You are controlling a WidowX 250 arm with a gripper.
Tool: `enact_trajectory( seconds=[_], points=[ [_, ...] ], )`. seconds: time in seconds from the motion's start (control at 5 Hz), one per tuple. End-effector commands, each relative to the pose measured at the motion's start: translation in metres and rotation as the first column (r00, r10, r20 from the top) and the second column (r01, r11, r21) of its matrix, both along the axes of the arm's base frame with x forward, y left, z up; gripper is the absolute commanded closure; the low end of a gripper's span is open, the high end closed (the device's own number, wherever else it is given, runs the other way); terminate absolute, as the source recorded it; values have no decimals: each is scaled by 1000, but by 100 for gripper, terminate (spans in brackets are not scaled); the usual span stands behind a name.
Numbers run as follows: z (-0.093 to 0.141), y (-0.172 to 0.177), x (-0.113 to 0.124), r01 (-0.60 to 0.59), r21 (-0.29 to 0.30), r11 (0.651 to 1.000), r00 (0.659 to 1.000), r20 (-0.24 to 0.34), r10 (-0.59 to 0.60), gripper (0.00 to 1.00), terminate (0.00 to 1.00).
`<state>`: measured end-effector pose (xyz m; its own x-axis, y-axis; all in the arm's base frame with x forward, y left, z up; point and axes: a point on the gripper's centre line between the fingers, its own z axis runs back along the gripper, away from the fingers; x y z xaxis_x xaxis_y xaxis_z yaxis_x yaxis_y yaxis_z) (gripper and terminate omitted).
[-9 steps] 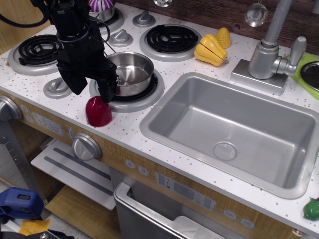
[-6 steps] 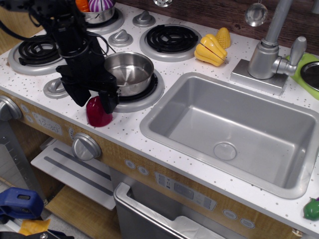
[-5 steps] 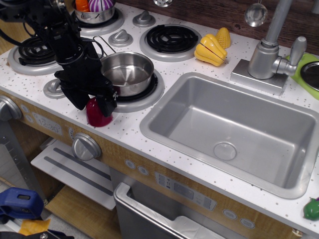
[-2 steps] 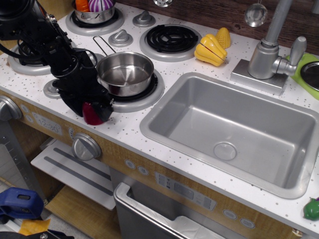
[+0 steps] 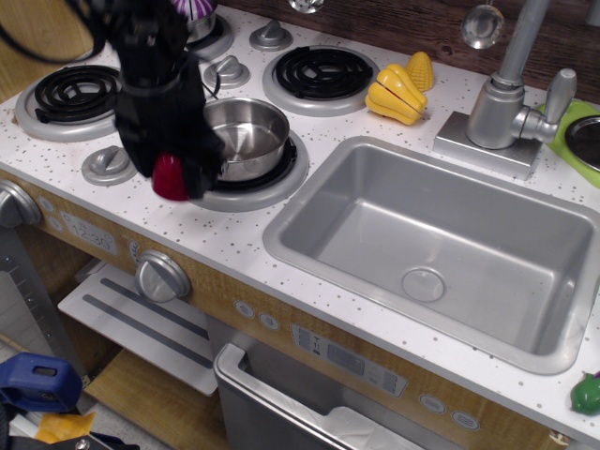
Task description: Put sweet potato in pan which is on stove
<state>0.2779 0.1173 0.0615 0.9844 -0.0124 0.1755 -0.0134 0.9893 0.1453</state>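
Gripper (image 5: pixel 172 176) blurred, near the front-left edge of the counter, jaws clamped on the sweet potato (image 5: pixel 170 178). The red chunk shows between the black fingers, lifted clear of the white speckled stove (image 5: pixel 234 220) top. It hangs just left of the pan (image 5: pixel 246 137), beside the rim, not over the bowl. Pan sits on the front burner ring, nothing in it. Grey sink (image 5: pixel 441 248) lies toward the right edge. Yellow toy vegetable (image 5: pixel 401 89) rests near the back edge, beside the faucet (image 5: pixel 511 94).

Even, bright overhead lighting; the gripper (image 5: pixel 173 178) appeared motion-blurred, glare marked the pan (image 5: pixel 246 138), and soft shadows filled the sink (image 5: pixel 441 244).
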Motion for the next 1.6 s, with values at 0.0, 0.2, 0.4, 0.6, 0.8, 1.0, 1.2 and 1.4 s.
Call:
enact_trajectory(
  seconds=[0.0,0.2,0.4,0.6,0.8,1.0,1.2,1.4],
  points=[
    [50,3,29,53,106,993,997,53,-59,100,0],
    [49,3,49,93,91,991,992,74,-100,100,0],
    [38,8,66,146,53,988,984,99,-150,100,0],
    [23,12,72,154,-21,988,982,116,-151,100,0],
    [15,16,76,176,-63,982,978,128,-167,0,0],
    [11,16,78,192,-79,978,975,132,-180,0,0],
    [11,16,78,192,-79,978,975,132,-180,0,0],
    [11,16,78,192,-79,978,975,132,-180,0,0]
  ],
)
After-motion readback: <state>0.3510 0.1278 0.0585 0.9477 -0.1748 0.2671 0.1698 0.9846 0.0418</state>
